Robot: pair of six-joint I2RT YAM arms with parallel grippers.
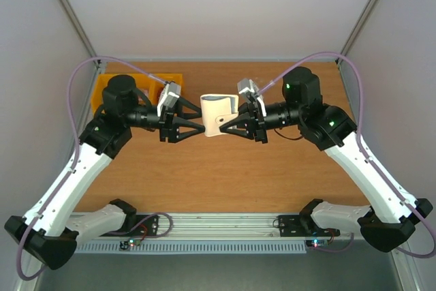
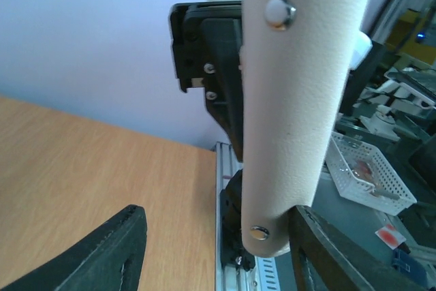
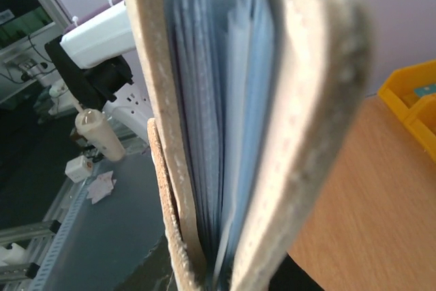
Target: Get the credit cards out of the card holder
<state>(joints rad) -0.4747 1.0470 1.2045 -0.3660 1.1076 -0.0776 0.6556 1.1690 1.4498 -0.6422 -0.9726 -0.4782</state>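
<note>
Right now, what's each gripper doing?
Left gripper: open, straddling the card holder, not clamped.
Right gripper: shut on the card holder.

The two arms meet over the middle of the table [image 1: 218, 182]. The left gripper [image 1: 197, 128] and right gripper [image 1: 226, 127] are nose to nose, with the card holder [image 1: 216, 112] held up between them, so together they bar the way from side to side. On the near side of that line the wood lies open right down to the near edge. Beyond it a strip runs free along the far edge, except at the far left corner, where the yellow bins [image 1: 146, 81] sit close behind the left arm [image 1: 102, 134]. Walls [image 1: 41, 66] close the left, right and far sides.
</note>
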